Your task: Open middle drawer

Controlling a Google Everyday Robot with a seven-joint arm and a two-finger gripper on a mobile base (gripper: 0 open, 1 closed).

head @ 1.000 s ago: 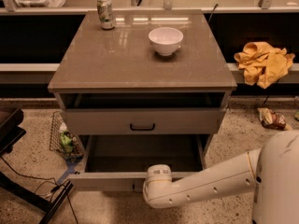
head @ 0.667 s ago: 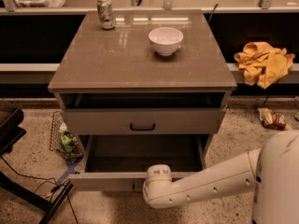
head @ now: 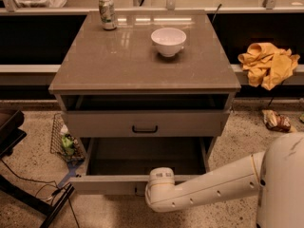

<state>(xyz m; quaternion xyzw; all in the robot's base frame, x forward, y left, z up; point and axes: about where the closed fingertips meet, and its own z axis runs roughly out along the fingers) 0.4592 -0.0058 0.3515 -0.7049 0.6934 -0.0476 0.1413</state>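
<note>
At lower centre, the end effector (head: pixel 144 189), whose grip I cannot tell, should pull the middle drawer (head: pixel 107 185) straight outward.

A white ceramic bowl (head: pixel 168 41) sits on the grey cabinet bench (head: pixel 118 65), with a metal drinks can (head: pixel 108 13) behind it at upper left. Below the top drawer (head: pixel 190 123), the grey-beige middle drawer (head: pixel 142 158) juts forward. The robot's pincer (head: pixel 141 190) is at its front panel, lower centre.

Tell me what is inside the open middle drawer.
Only the bare grey floor of the middle drawer shows; nothing lies on the visible part. Its rear is hidden under the top drawer. The gripper is at its front, its fingers hidden from view.
</note>
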